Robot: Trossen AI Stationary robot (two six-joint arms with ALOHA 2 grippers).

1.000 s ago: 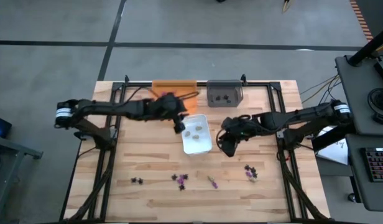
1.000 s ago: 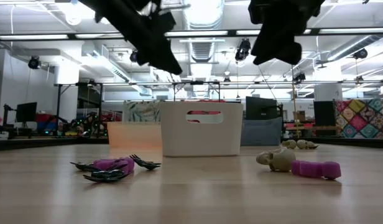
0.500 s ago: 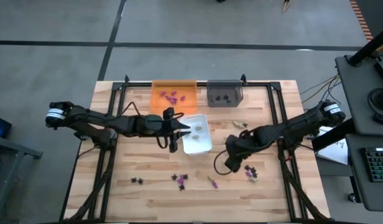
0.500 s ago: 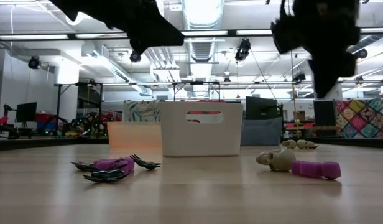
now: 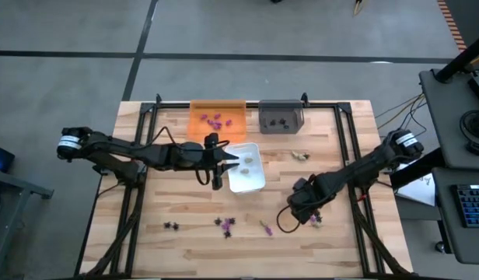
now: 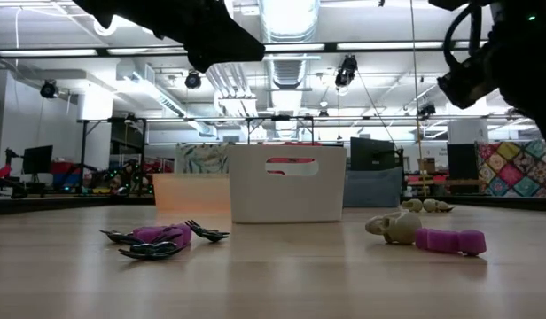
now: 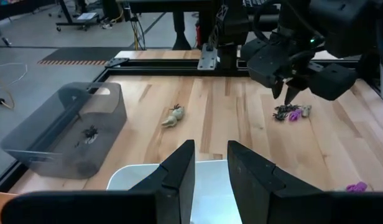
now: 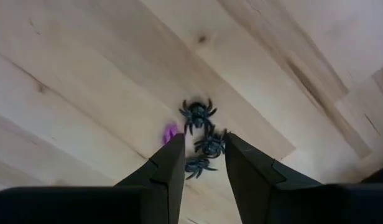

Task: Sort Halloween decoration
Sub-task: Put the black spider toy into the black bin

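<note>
the wooden table [image 5: 185, 210] carries everything, with a black frame [image 5: 247, 104] along its back and sides. the left arm [image 5: 138, 152] reaches across from the left side, and its left gripper [image 5: 217, 160] hangs at the left edge of the white tray; in its wrist view the 2 fingers [image 7: 179, 171] stand a little apart with nothing between them. the right arm [image 5: 364, 165] comes in from the right, and the right gripper [image 5: 296, 208] is low over the front right part of the table, just above a cluster of pieces there. its fingers [image 8: 170, 165] are slightly apart and empty, straddling a clump of 3 black spiders [image 8: 201, 140] with a purple piece [image 8: 170, 132] beside them on the wood.

3 trays sit toward the back. the orange tray [image 5: 217, 119] holds several purple pieces [image 5: 214, 120]. the grey tray [image 5: 281, 117], just right of it, holds 2 black pieces [image 5: 281, 121]. the white tray [image 5: 246, 166], in front of the 2, holds 3 beige pieces [image 5: 243, 162].

loose pieces lie on the table. a beige skeleton piece [image 5: 300, 155] lies right of the white tray. along the front are 2 black spiders [image 5: 173, 225], a purple and black clump [image 5: 225, 225], a small purple piece [image 5: 266, 227], and the purple and black cluster [image 5: 313, 217] below the right gripper. from table height, a purple piece with black spiders [image 6: 162, 238] lies left, and a beige piece touching a purple one [image 6: 424, 234] lies right.
</note>
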